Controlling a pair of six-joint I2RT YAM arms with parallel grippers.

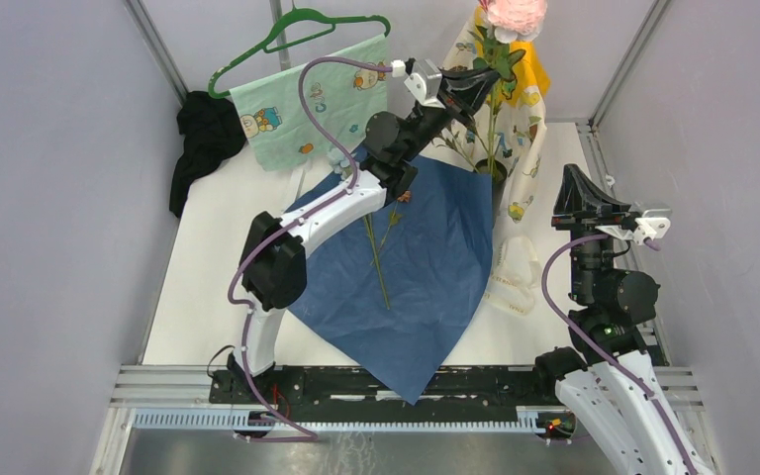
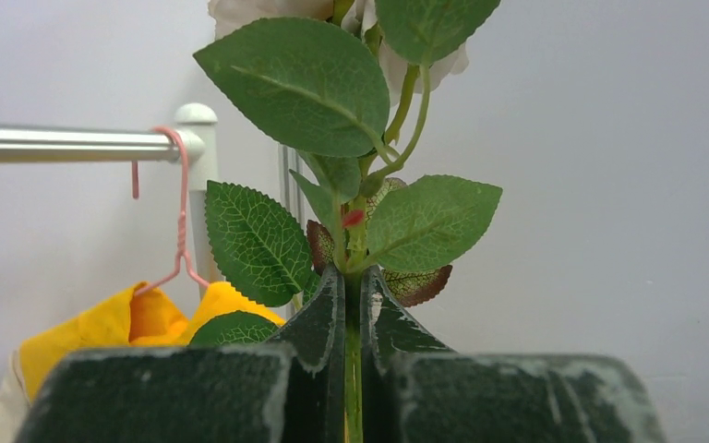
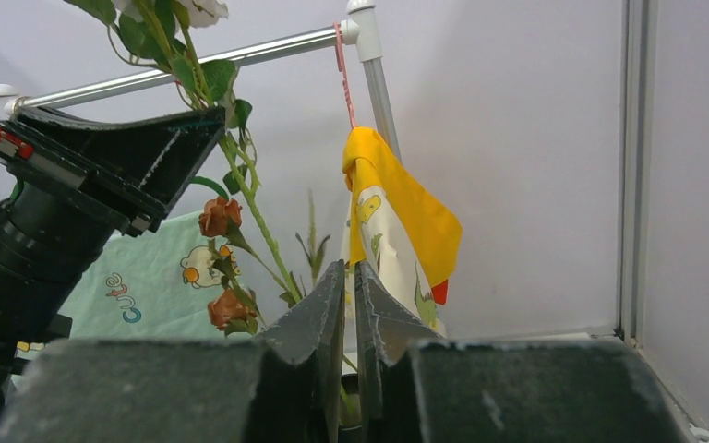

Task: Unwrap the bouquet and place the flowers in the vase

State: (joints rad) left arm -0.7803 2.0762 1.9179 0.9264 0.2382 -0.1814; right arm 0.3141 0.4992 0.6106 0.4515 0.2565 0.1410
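I had my left gripper [image 2: 353, 284] clamped on the pink flower [image 1: 513, 15] by its stem, above the vase [image 1: 495, 174]. Next it needed seating, then a clean release.

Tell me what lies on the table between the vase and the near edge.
Top view: the opened blue wrapping paper, two loose stems lying on it.

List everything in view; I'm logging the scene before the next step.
paper: one, blue, spread on table
rose: one, pink, upright above vase
loose stems: two, green, lying on paper
vase: one, dark, beyond paper's right corner
mint garment: one, on green hanger, far left
yellow garment: one, yellow-white, hanging far right
cloth: one, black, far left
left hand: black, shut on rose
right hand: black, shut, empty
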